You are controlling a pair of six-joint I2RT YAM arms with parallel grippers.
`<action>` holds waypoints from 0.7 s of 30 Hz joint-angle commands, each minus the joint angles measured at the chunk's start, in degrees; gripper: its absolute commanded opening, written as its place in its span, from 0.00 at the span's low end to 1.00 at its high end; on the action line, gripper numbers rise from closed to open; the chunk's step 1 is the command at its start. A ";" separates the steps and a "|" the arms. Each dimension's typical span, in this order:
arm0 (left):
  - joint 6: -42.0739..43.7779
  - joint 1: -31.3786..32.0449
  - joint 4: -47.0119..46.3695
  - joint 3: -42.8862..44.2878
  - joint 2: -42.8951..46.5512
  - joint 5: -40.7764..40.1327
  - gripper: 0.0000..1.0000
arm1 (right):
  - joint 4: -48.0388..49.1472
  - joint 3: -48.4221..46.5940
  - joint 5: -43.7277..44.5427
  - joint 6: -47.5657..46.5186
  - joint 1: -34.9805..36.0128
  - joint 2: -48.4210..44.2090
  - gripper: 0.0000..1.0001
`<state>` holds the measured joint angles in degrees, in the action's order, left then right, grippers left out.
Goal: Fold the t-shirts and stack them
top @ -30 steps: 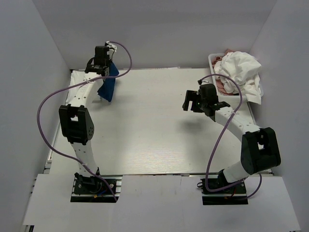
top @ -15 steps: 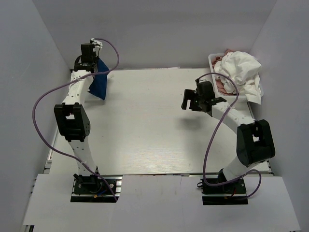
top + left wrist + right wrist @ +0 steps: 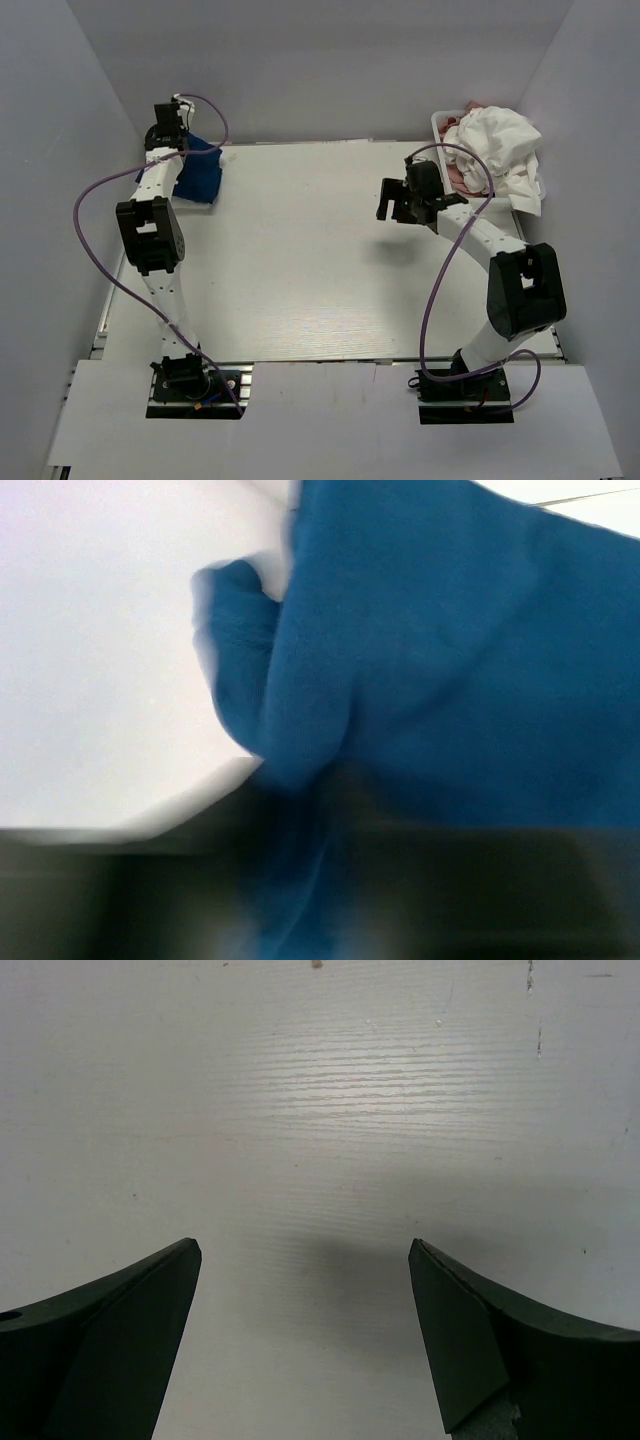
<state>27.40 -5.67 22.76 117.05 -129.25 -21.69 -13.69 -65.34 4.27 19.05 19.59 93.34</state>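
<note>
A blue t-shirt (image 3: 198, 172) hangs bunched at the table's far left corner, held by my left gripper (image 3: 170, 135), which is starting to open. In the left wrist view the blue cloth (image 3: 450, 660) fills the middle and right, with the fingers blurred at the bottom. My right gripper (image 3: 397, 208) hovers open and empty over bare table right of centre; its fingertips (image 3: 165, 1290) stand wide apart in the right wrist view. A white t-shirt (image 3: 500, 140) and a pink one (image 3: 462, 176) lie piled in the basket at the far right.
The white basket (image 3: 439, 125) stands at the table's far right corner against the wall. Grey walls close in the table on the left, back and right. Purple cables loop from both arms.
My left gripper has carried the blue t-shirt further left and back into the corner. My right gripper has shifted slightly back, still open.
</note>
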 commanded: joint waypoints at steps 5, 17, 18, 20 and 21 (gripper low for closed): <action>-3.39 -0.66 -5.10 3.62 1.89 -5.55 1.00 | -1.25 -1.47 -0.58 0.63 0.18 -1.57 0.90; -37.84 2.23 14.78 -1.17 18.04 21.84 1.00 | 3.24 10.49 1.09 8.37 -0.17 -16.06 0.90; -41.95 3.11 13.46 -10.87 21.20 25.52 1.00 | 3.15 12.76 0.83 9.07 -0.17 -16.78 0.90; -47.75 7.14 6.27 -28.78 32.88 27.40 1.00 | 2.97 16.36 0.21 9.52 -0.08 -20.62 0.90; -48.75 8.82 2.50 -35.08 37.27 28.54 1.00 | 3.41 17.26 0.21 9.78 -0.08 -21.70 0.90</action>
<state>-9.32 -2.35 29.67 96.95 -104.01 -3.29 -11.22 -51.13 4.38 26.68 19.57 75.92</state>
